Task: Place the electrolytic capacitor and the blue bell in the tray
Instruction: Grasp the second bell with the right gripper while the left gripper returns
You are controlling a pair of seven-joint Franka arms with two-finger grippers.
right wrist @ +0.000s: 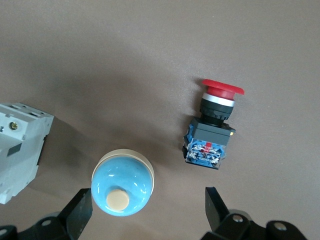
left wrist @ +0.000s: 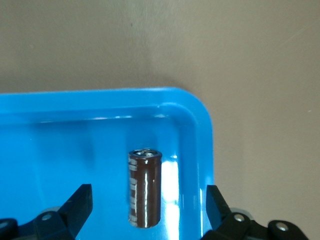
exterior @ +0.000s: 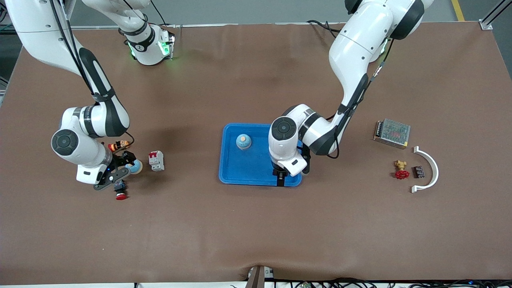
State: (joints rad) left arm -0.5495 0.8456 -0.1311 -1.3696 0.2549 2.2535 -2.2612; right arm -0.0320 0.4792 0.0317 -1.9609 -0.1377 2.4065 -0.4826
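The bright-blue tray point(exterior: 256, 170) lies mid-table. A blue bell point(exterior: 243, 141) with a tan knob sits in the tray, toward its edge farther from the front camera. My left gripper point(exterior: 281, 178) hangs low over the tray's corner nearest the front camera, at the left arm's end. In the left wrist view the left gripper point(left wrist: 147, 205) is open. The brown electrolytic capacitor point(left wrist: 145, 187) rests on the tray floor point(left wrist: 65, 150) between the fingers, touching neither. My right gripper point(right wrist: 147, 207) is open above a second blue bell point(right wrist: 122, 189) on the table point(exterior: 136, 166).
A red push button point(right wrist: 212, 127) and a white circuit breaker point(exterior: 156, 161) flank the bell on the table. A small orange part point(exterior: 118, 145) lies by the right wrist. Toward the left arm's end are a metal power supply point(exterior: 392, 133), a brass valve point(exterior: 401, 170) and a white curved bracket point(exterior: 430, 170).
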